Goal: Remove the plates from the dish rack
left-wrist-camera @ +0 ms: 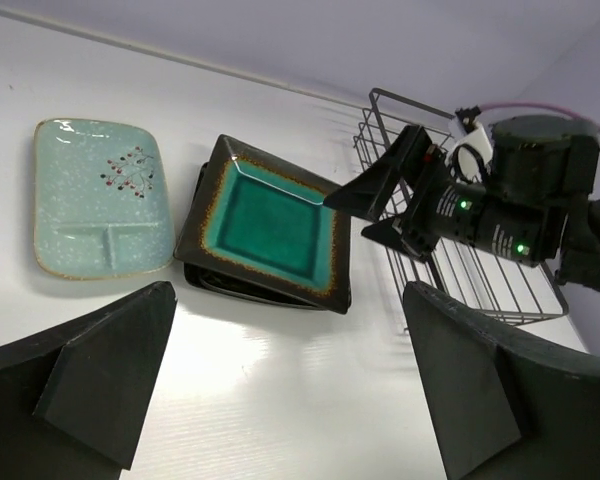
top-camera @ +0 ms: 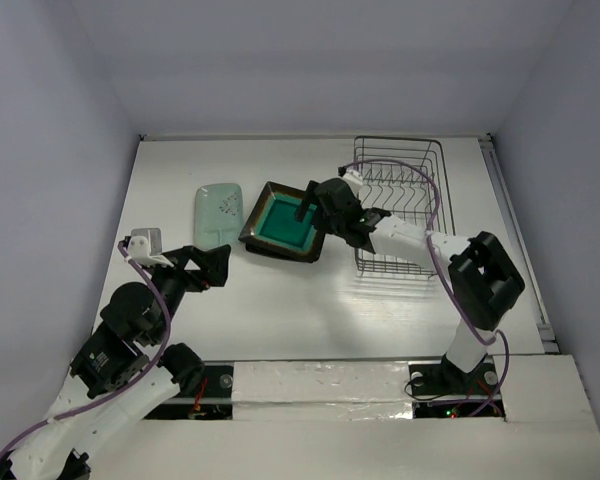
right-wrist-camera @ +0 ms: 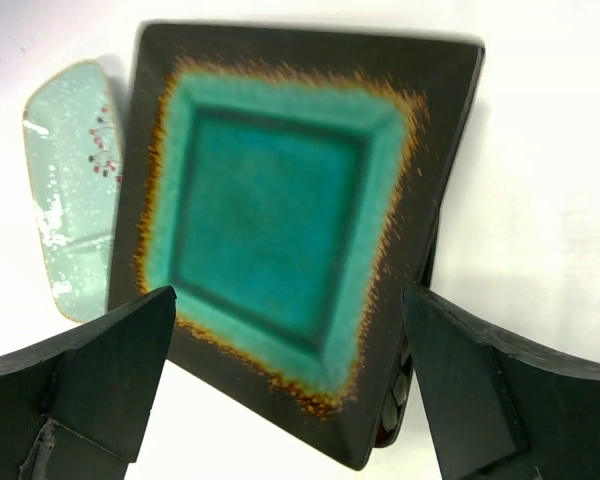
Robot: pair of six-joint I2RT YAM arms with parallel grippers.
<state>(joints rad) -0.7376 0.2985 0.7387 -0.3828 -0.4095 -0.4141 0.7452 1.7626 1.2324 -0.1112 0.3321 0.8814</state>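
Standing wide apart, the fingers of the right gripper [left-wrist-camera: 350, 212] are holding nothing, and they are hanging over the right-hand edge of the dark-rimmed teal plate [top-camera: 285, 225]; from here I cannot tell whether a fingertip is touching that rim. That plate is lying face up and slightly tilted on top of a second dark plate [left-wrist-camera: 215, 283], whose edge is peeking out beneath it along the near side. Just to the left of the stack, close but apart from it, the pale mint-green plate [top-camera: 220, 212] is lying flat on the white table [top-camera: 280, 320], its small sprig pattern facing up. To the right of the stack, behind the right arm's wrist, the wire dish rack [top-camera: 405, 190] is sitting near the far right corner of the table, and all three plates are resting outside it. Closer to the near edge, the left gripper [top-camera: 217, 266] is also gaping open with nothing between its fingers, hovering over bare table in front of the mint-green plate and pointing toward the plates.
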